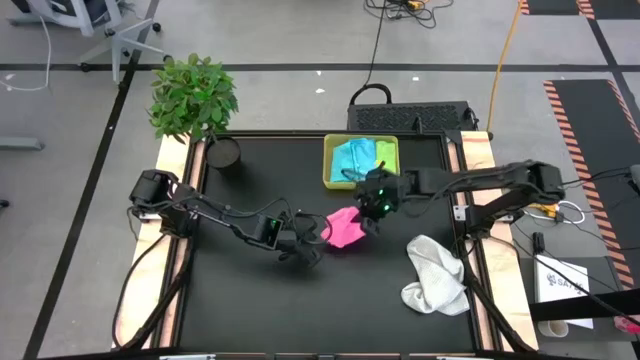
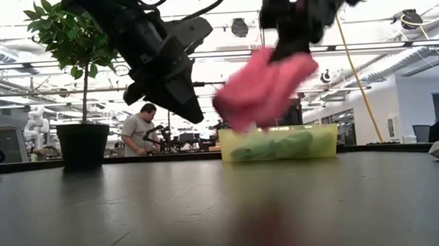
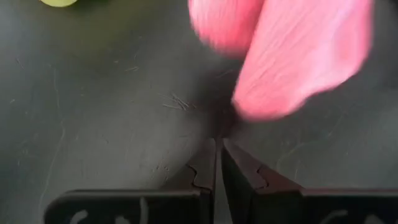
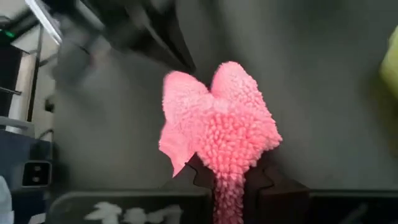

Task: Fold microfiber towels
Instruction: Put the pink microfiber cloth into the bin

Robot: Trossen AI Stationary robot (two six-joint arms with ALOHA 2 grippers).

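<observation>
A pink towel [image 1: 345, 228] hangs bunched over the middle of the black table [image 1: 250, 310], and my right gripper [image 1: 373, 210] is shut on it. In the low view the pink towel [image 2: 263, 87] is clear of the tabletop. My left gripper [image 3: 219, 149] is shut with nothing between its fingers. It hovers just left of the towel, slanting down, and is apart from it. A white towel [image 1: 435, 275] lies crumpled on the table at the near right. A light blue towel [image 1: 352, 158] and a lime green towel [image 1: 384, 152] lie in the tray. My right gripper pinches a bunched part of the pink towel [image 4: 227, 177] between its two fingers, and a strip of cloth runs back between them. The fingers slant down from the table's right side. The towel hangs slack beyond the fingertips, lifted clear of the table.
A yellow-green tray [image 1: 332, 180] stands at the far middle of the table. A potted plant [image 1: 195, 95] is at the far left corner. Bare tabletop lies in front of and under the grippers. A person [image 2: 139, 131] is in the room behind.
</observation>
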